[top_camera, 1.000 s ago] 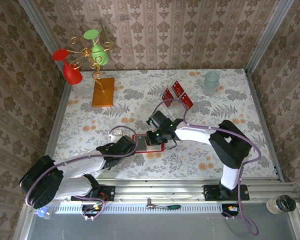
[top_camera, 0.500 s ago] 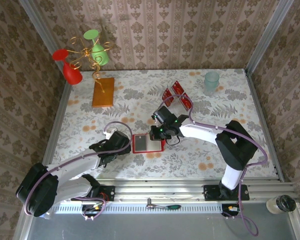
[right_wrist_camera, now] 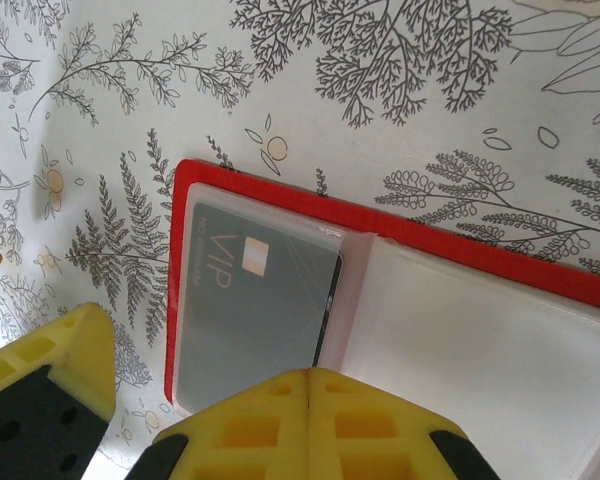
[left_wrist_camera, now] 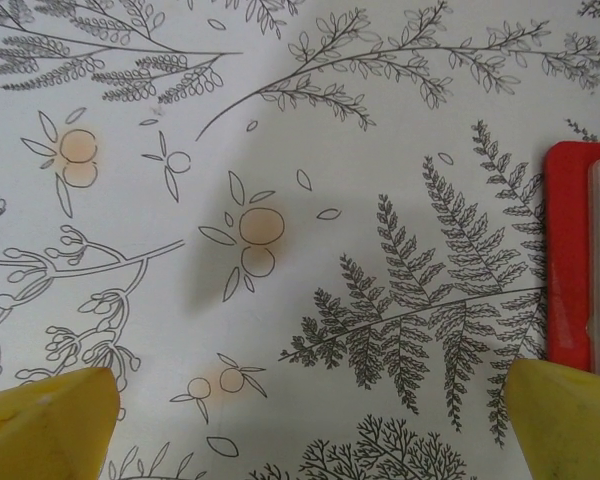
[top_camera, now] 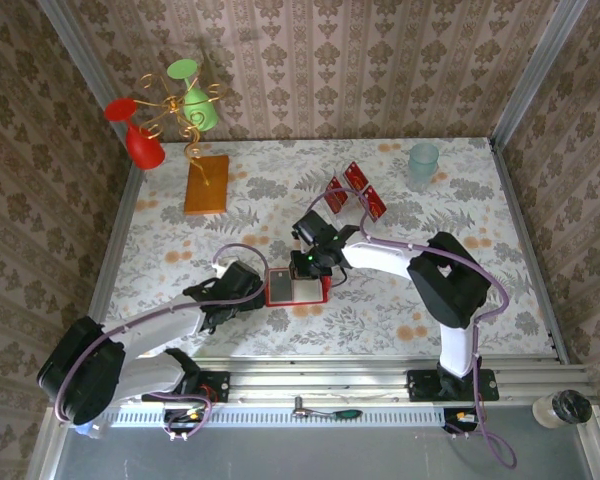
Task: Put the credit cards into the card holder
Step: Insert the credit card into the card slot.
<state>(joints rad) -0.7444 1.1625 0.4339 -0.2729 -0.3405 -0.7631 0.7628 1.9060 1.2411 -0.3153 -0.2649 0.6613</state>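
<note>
1. The right claw [right_wrist_camera: 308, 400] is hovering pinched shut and empty over the open flat red card holder [right_wrist_camera: 450, 245], likely seating a grey card [right_wrist_camera: 255, 310].
2. The left claw [left_wrist_camera: 305, 425] is gaping wide and empty just beside the holder, perhaps to steady it.
3. Small red credit cards [top_camera: 355, 190] are lying farther back on the floral tabletop [left_wrist_camera: 280, 100].

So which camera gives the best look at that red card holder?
The right wrist view: the card holder lies open, close up, with a grey card in its clear pocket. The top view shows it small between the arms; the left wrist view catches its red edge.
</note>
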